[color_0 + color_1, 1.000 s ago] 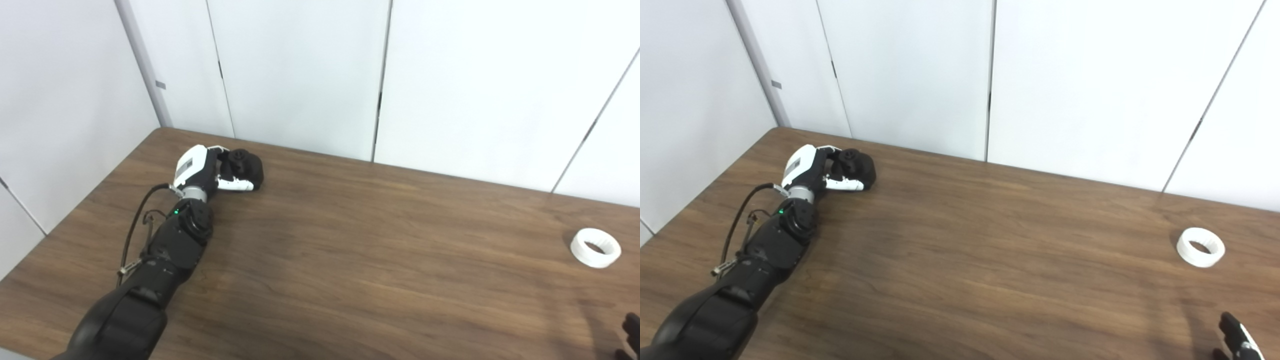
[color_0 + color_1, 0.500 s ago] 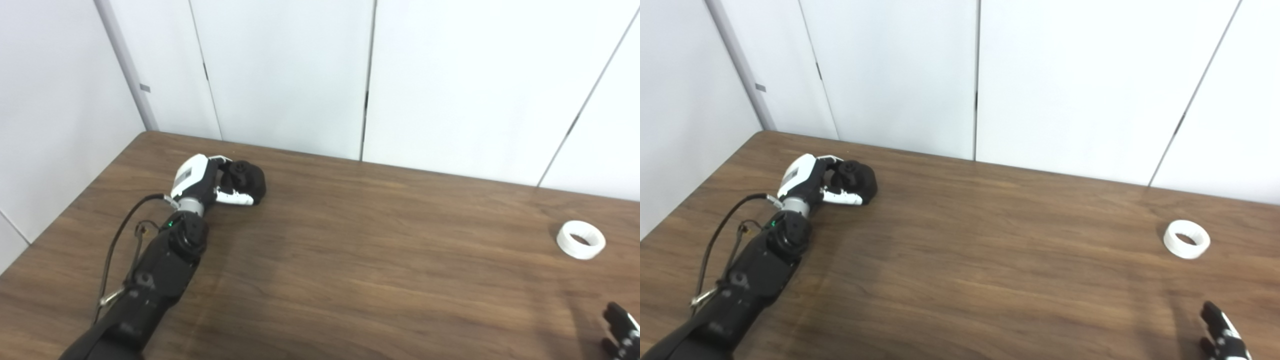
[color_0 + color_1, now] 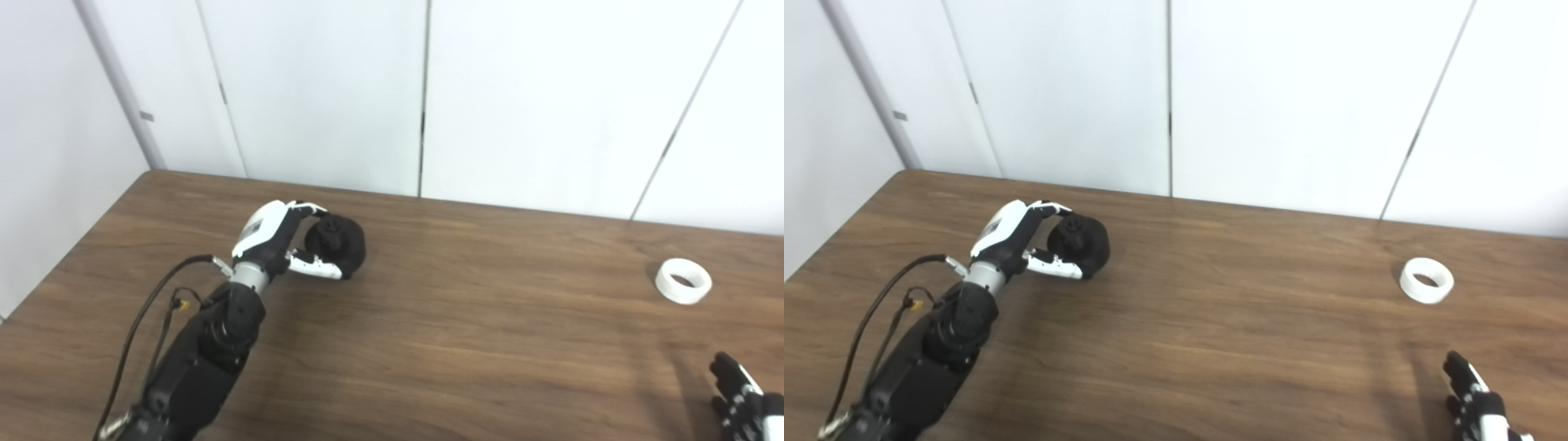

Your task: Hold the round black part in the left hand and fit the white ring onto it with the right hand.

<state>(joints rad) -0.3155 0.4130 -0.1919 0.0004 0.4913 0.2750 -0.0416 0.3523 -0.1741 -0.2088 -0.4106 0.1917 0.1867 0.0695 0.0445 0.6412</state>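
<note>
The round black part [image 3: 340,244] is at the left-middle of the brown table [image 3: 490,343], gripped by my left hand [image 3: 275,236]. White fingers curl over its top and the thumb lies under its near side. I cannot tell whether it touches the tabletop. The white ring [image 3: 683,281] lies flat on the table far to the right, on its own. My right hand [image 3: 1476,404] shows only partly at the bottom right corner, well short of the ring, with its dark fingers apart and nothing in them.
White wall panels [image 3: 520,104] stand right behind the table's far edge, and another wall runs along the left side. A black cable [image 3: 141,318] loops beside my left forearm.
The camera has panned right. My left hand has carried the black part to the right and nearer to me. My right hand has come further into view at the bottom right. The ring has stayed put.
</note>
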